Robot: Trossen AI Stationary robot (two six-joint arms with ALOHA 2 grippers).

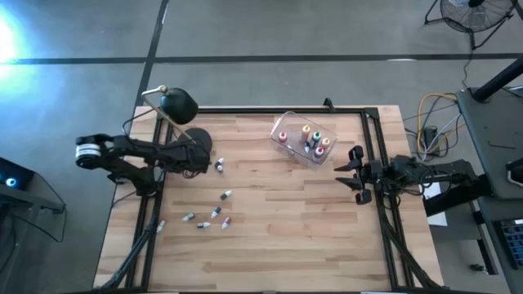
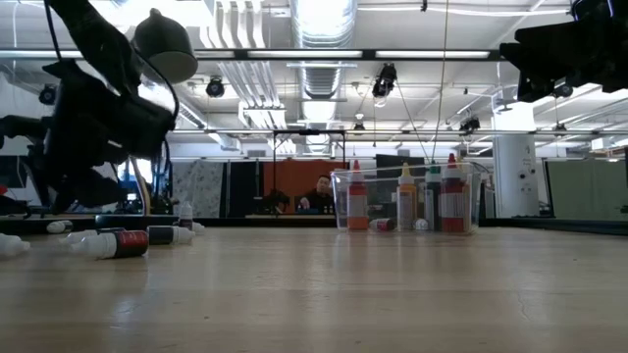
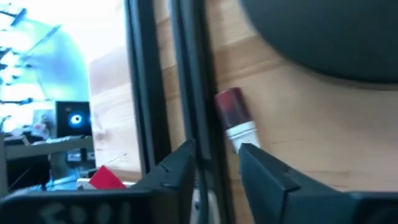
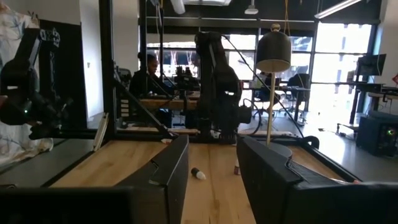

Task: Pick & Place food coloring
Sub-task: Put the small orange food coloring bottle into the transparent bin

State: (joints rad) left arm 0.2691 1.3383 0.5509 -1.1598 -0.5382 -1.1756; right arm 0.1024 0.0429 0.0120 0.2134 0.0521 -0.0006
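I saw my left end effector (image 3: 214, 158) half-open just short of a tiny red white-capped dropper bottle (image 3: 235, 119) on the wooden table (image 1: 278, 220), while my right end effector (image 1: 356, 172) waited open, empty.

Open-plan lab (exposed ceiling ducts (image 2: 316, 39))

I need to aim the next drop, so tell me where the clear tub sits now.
In the high view the tub sits on the table's far right part, upright bottles inside, just beyond the right hand and away from the loose bottles lying left of centre.

overhead, table-level, two wrist cameras
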